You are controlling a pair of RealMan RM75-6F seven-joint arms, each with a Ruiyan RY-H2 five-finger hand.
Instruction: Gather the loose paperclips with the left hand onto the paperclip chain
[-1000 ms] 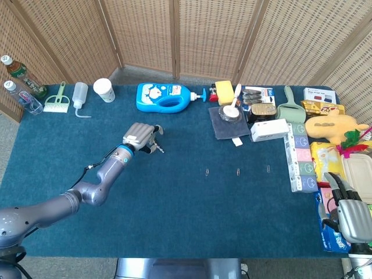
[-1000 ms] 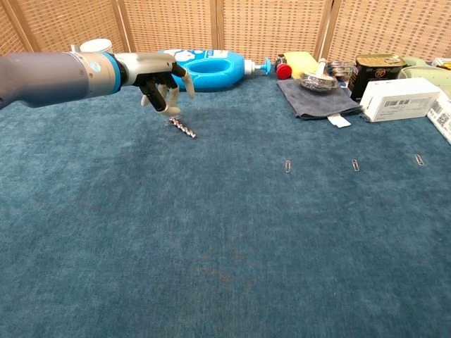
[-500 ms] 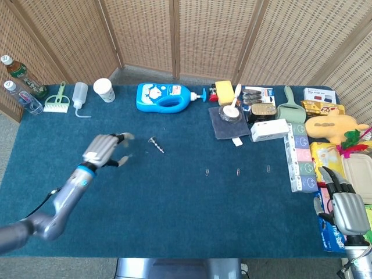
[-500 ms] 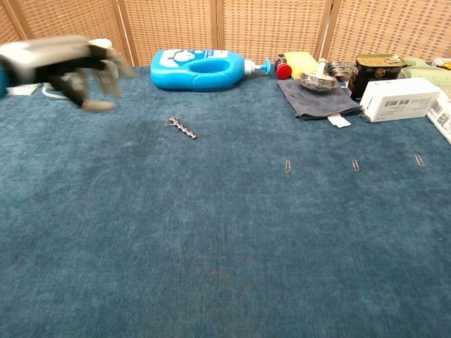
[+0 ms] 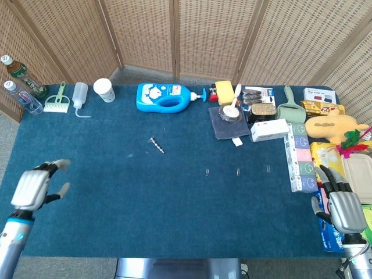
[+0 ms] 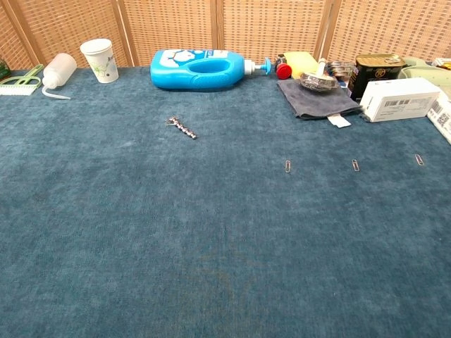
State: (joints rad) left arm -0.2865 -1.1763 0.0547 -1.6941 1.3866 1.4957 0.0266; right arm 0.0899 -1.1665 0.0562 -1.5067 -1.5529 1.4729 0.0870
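The paperclip chain (image 5: 156,144) (image 6: 182,127) lies on the blue cloth, left of the table's middle. Three loose paperclips lie in a row to its right: one (image 5: 207,172) (image 6: 287,167), a second (image 5: 238,171) (image 6: 356,165), a third (image 5: 268,169) (image 6: 419,160). My left hand (image 5: 36,188) hovers at the table's front left edge, fingers spread and empty, far from the chain. My right hand (image 5: 339,206) is at the front right edge, fingers apart, holding nothing. The chest view shows neither hand.
A blue detergent bottle (image 5: 168,97) lies behind the chain. A paper cup (image 5: 104,89), squeeze bottle (image 5: 80,95) and brush (image 5: 57,102) stand at the back left. A grey cloth with a steel-wool scrubber, a white box (image 5: 269,129) and packed goods crowd the right side.
My left hand has pulled back from above the chain to the front left edge and has left the chest view. The chain and paperclips have not moved.
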